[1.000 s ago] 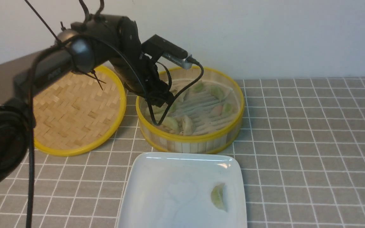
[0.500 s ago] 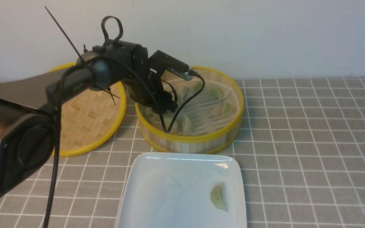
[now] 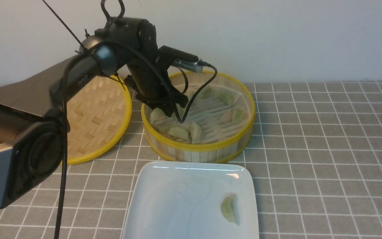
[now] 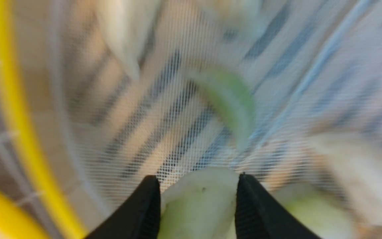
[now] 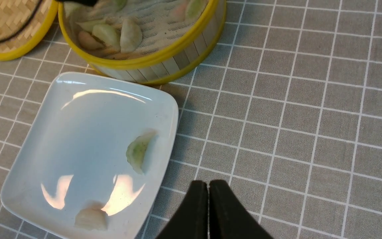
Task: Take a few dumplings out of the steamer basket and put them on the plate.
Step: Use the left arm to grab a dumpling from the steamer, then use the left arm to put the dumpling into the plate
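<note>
The left claw [image 4: 197,182] is clamped on a pale dumpling [image 4: 199,205] inside the steamer basket [image 3: 194,153], near its left wall, with other dumplings [image 3: 191,132] close by. The right claw [image 5: 208,186], fingers pressed together, hovers over the gray counter [image 5: 293,132] beside the plate [image 5: 78,139], which carries 2 dumplings [image 5: 139,151].

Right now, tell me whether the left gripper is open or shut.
Left gripper shut on a dumpling: the wrist view shows it wedged between both fingers, touching each.
</note>
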You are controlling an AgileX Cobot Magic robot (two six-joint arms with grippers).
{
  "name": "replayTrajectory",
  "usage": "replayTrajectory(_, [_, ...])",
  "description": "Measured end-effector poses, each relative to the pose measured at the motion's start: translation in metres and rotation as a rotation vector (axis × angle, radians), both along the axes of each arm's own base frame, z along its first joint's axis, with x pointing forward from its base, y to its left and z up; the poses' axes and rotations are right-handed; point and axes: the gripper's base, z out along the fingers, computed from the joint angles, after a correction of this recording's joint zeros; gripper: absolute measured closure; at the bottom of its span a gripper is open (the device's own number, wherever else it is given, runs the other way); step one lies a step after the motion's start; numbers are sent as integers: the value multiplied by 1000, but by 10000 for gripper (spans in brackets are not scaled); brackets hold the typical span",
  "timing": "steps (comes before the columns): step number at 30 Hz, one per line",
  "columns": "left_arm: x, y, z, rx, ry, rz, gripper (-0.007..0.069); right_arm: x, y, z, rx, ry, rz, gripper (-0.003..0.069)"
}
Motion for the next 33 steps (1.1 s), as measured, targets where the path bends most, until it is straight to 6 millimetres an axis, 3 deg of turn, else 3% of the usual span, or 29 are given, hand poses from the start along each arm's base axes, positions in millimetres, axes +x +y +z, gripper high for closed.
replayTrajectory(2, [0,-1,22,-19,-36,-3,367,0,0,0,0,1,0,663])
replayTrajectory(3, [-2,-1,45,-46,-80,-6,367,0,0,0,0,1,0,663])
replayTrajectory(4, [-2,-1,51,-54,-96,-6,367,0,0,0,0,1,0,663])
replayTrajectory(6, [-11,-1,94,-122,-181,-13,367,0,0,0,3,1,2,663])
replayTrajectory(8, [-21,-1,117,-172,-210,-16,367,0,0,0,-2,-1,7,663])
replayTrajectory(11, [-42,0,141,-249,-200,-23,367,0,0,0,-10,-5,17,663])
replayTrajectory(14, [-63,0,145,-257,-154,-35,367,0,0,0,-12,-6,19,663])
replayTrajectory(15, [-82,-4,136,-233,-87,-55,367,0,0,0,-11,-6,20,663])
replayTrajectory(16, [-86,-4,138,-231,-88,-61,367,0,1,0,-9,-6,20,663])
replayTrajectory(19, [-127,-18,94,-157,101,-118,367,0,2,1,6,-12,30,663])
replayTrajectory(20, [-131,-20,92,-153,110,-126,367,0,2,1,7,-14,31,663])
replayTrajectory(23, [-161,-35,34,-66,294,-178,367,2,3,3,14,-43,41,663])
replayTrajectory(27, [-170,-50,-10,-42,313,-192,367,3,3,3,7,-59,50,663])
replayTrajectory(33, [-163,-59,-48,-28,338,-177,368,16,5,-5,0,1,57,663])
